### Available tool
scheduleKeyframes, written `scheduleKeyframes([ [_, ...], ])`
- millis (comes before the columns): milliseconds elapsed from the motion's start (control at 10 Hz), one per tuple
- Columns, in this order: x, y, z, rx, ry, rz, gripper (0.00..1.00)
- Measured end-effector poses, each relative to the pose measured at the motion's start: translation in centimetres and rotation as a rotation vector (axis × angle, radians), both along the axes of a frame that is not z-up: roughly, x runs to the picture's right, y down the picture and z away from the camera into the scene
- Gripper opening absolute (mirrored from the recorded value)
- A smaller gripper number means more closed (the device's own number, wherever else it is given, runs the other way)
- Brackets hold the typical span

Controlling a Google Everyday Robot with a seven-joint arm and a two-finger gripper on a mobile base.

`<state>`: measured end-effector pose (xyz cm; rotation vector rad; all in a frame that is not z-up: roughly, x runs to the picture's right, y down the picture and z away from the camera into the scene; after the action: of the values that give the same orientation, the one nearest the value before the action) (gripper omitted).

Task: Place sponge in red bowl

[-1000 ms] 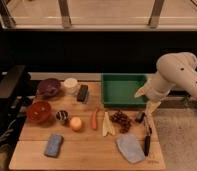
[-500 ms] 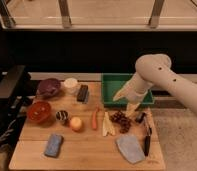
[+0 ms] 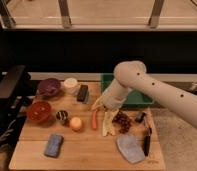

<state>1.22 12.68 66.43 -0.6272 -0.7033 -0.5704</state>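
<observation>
Clearly, the sponge (image 3: 53,145) lies well apart from the end effector (image 3: 99,104).

Swung white robot arm (image 3: 152,87) left across green rectangular tray (image 3: 142,99); brought pincer (image 3: 101,104) over orange carrot (image 3: 95,120) and pale banana (image 3: 108,125), mid wooden bench (image 3: 92,152).
</observation>
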Motion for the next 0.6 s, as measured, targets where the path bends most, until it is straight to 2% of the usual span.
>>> scheduleKeyframes([
  [200, -3.6, 2.5, -1.3, -0.013, -0.065, -0.064, 0.64],
  [300, -4.6, 3.4, -2.0, -0.012, -0.074, -0.087, 0.64],
  [600, -4.8, 3.8, -2.2, -0.012, -0.075, -0.094, 0.64],
])
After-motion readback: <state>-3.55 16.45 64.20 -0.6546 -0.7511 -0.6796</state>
